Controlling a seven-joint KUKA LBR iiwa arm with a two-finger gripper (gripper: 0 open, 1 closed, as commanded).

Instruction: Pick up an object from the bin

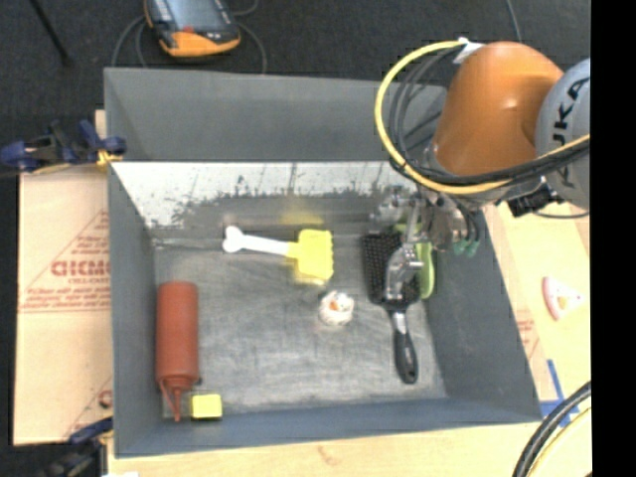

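The gripper (402, 271) hangs low at the right side of the bin (482, 336), directly over a black brush (404, 351) lying lengthwise there; whether it is open or closed I cannot tell. A small white-and-orange thing (336, 308) lies just left of the brush; a yellow-headed tool (313, 256) lies behind that.

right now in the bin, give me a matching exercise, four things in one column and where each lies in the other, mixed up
Things:
1 red bottle
2 small yellow block
3 black brush
4 white-handled yellow mallet

Places:
A right side
B back middle
C front left corner
D along the left wall

Pairs: 1-D, 2-C, 3-A, 4-B
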